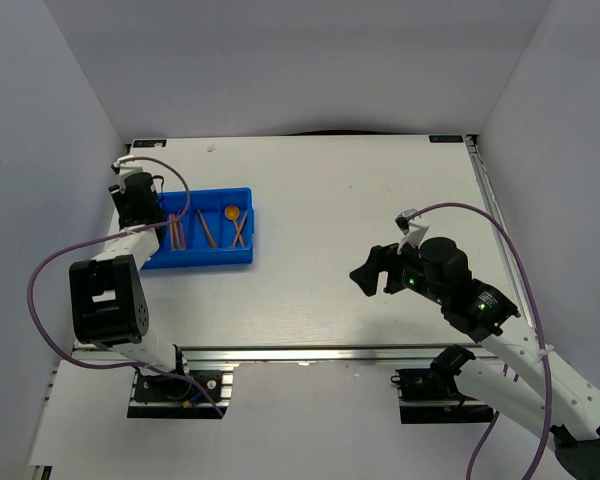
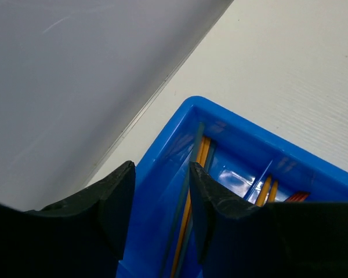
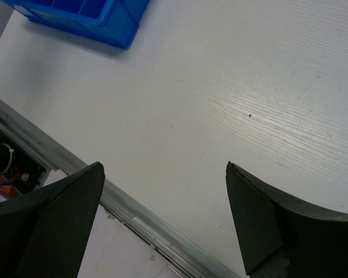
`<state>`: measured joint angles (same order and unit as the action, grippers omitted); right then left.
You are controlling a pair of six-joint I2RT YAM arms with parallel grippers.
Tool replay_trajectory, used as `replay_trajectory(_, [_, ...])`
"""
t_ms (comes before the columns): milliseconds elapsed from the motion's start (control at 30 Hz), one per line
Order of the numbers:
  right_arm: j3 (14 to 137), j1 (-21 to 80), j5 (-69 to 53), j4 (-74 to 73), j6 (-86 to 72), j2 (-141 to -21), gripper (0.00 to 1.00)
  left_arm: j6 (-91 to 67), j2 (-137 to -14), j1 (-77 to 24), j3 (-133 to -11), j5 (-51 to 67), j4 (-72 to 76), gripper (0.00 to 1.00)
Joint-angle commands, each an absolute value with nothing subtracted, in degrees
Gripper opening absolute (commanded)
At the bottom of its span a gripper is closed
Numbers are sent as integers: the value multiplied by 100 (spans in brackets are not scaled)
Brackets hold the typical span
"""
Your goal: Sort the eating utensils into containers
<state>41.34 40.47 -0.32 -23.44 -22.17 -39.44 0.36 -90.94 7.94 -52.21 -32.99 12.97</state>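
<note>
Left gripper (image 2: 160, 178) hangs over the left end of the blue tray (image 1: 205, 257), jaws part-way apart, nothing clamped (tray wall shows in the gap). Orange and grey utensils (image 2: 204, 152) lie in the end compartment below, an orange spoon (image 1: 232, 213) further right. Right gripper (image 3: 163, 174) gapes wide over bare table (image 3: 238, 87), well apart from the tray.

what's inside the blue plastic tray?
Orange plastic spoon, orange and reddish sticks, two dark grey sticks. The tray's left end is covered by the left arm.
</note>
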Motion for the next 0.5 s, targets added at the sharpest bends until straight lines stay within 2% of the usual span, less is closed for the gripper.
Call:
replay_trajectory(0, [4105, 4017, -18, -2145, -2127, -3911, 89, -141, -9035, 835, -5221, -3252, 1512, 53])
replay_trajectory(100, [4104, 4017, -26, -2145, -2118, -3920, 89, -149, -9044, 835, -5291, -3243, 1450, 62])
replay_trajectory(267, [4140, 4008, -26, -2145, -2109, -3955, 89, -446, -8545, 826, -5580, -3094, 1031, 69])
replay_trajectory(300, [4140, 4008, -26, -2145, -2109, -3981, 89, -561, -8430, 826, -5877, -3111, 863, 74])
replay_trajectory(333, [4148, 4008, -18, -2136, -2101, -3990, 89, -719, -8324, 826, -6080, -3103, 600, 93])
replay_trajectory(367, [4148, 4017, 148, -2144, -2101, -4008, 89, -1077, -8219, 826, -6300, -3103, -64, 98])
replay_trajectory(467, [4210, 4008, 428, -2162, -2118, -4165, 89, -1764, -7763, 826, -7047, -2673, -1648, 98])
